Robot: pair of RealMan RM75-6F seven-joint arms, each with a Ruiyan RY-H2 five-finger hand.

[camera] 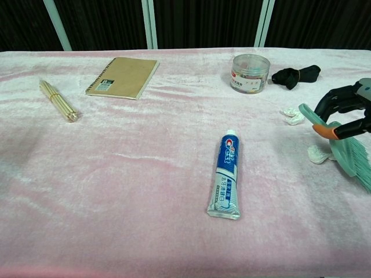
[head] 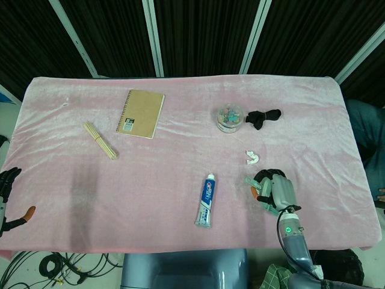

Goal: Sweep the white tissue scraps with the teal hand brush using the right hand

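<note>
the right hand [camera: 346,104] grips the teal hand brush [camera: 342,147], close to one white tissue scrap [camera: 318,154] (a second [camera: 293,116] lies just beyond) on the pink surface [camera: 145,174], apparently to drag it inward.

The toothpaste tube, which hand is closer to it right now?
Right. The right hand, holding the brush, is just right of the toothpaste tube. The left hand sits at the table's far left edge, well across the cloth.
</note>
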